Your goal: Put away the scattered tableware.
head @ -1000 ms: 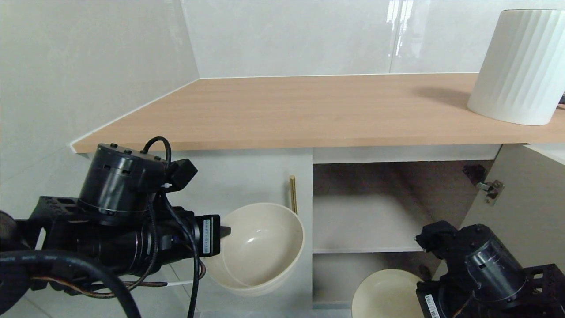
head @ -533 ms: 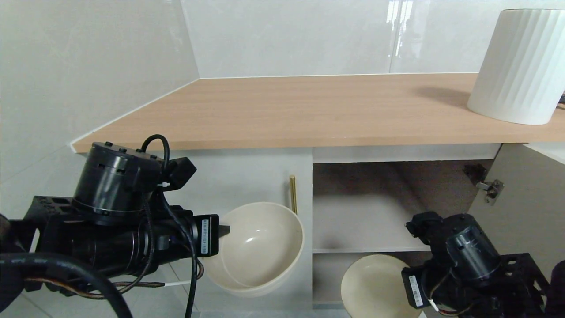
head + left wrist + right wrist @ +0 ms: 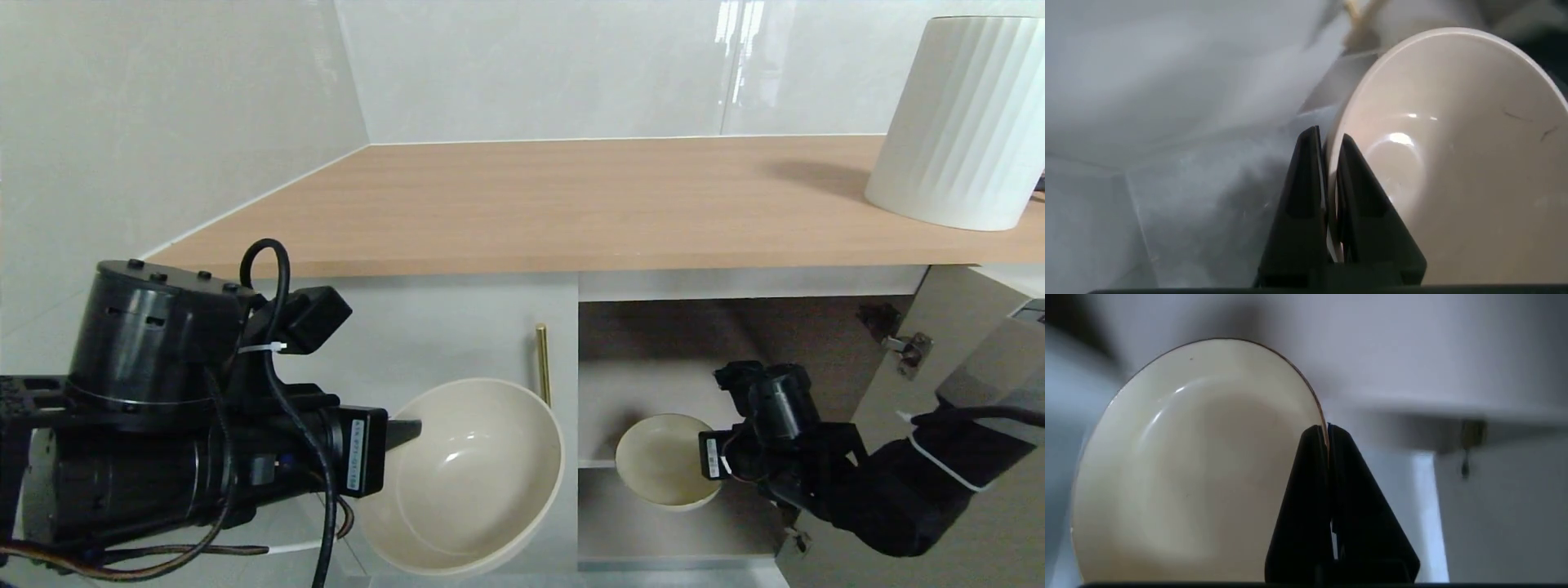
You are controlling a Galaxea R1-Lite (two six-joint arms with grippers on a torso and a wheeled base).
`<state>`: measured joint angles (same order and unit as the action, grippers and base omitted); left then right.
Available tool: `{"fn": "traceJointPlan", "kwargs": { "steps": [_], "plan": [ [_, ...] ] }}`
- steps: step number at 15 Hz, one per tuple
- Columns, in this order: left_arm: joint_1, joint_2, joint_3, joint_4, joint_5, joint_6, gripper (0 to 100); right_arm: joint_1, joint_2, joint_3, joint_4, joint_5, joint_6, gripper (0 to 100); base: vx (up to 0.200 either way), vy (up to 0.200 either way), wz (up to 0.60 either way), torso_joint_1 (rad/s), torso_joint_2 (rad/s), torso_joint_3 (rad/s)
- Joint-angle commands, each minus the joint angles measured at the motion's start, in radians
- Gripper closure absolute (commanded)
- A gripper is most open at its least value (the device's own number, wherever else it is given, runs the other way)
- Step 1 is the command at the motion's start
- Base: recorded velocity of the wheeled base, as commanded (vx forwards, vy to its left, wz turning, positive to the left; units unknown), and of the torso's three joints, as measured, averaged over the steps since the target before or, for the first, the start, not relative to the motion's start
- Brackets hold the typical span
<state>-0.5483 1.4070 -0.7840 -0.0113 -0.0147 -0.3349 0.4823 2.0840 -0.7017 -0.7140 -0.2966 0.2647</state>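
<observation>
Your left gripper point(image 3: 408, 429) is clenched on the rim of the large bowl point(image 3: 465, 482). In the left wrist view its two black wedge-shaped fingers point(image 3: 1308, 175) pinch the thin lip, one on each side. That bowl is deep, round and glossy cream, with a bright glint on its smooth inner wall. It hangs tilted on edge in front of the closed grey cabinet door, just below the slim brass handle point(image 3: 541, 359).

Your right gripper point(image 3: 707, 464) grips the small bowl point(image 3: 661, 457) by its rim the same way. This bowl is shallower, cream and smooth, and it is held on edge in the open cabinet at the level of the shelf point(image 3: 596, 463). You cannot tell whether it touches the shelf.

Above, the table point(image 3: 531, 204) is matte wood grain and carries a white ribbed cylinder point(image 3: 955, 122) at its right end.
</observation>
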Motion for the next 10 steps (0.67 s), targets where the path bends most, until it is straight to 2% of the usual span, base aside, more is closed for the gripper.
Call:
{"fn": "traceJointPlan", "kwargs": {
  "steps": [1,2,3,4,10],
  "plan": [
    [-0.004,-0.037,0.011,-0.001,-0.002,0.011,100,-0.054,0.137,-0.105,-0.004,-0.013,-0.056,100,0.000,0.000,0.00,0.000,0.00,0.000],
    [-0.004,-0.049,0.016,-0.001,-0.004,0.033,100,-0.070,0.177,-0.150,-0.004,-0.032,-0.073,100,0.000,0.000,0.00,0.000,0.00,0.000],
    [-0.004,-0.053,0.019,-0.001,-0.004,0.039,100,-0.074,0.191,-0.165,-0.004,-0.041,-0.076,100,0.000,0.000,0.00,0.000,0.00,0.000],
    [-0.005,-0.068,0.029,-0.001,-0.004,0.076,100,-0.108,0.258,-0.234,-0.005,-0.073,-0.076,100,0.000,0.000,0.00,0.000,0.00,0.000],
    [-0.025,-0.065,0.039,-0.001,-0.004,0.085,100,-0.146,0.367,-0.395,-0.002,-0.128,-0.076,100,0.000,0.000,0.00,0.000,0.00,0.000]
  ]
}}
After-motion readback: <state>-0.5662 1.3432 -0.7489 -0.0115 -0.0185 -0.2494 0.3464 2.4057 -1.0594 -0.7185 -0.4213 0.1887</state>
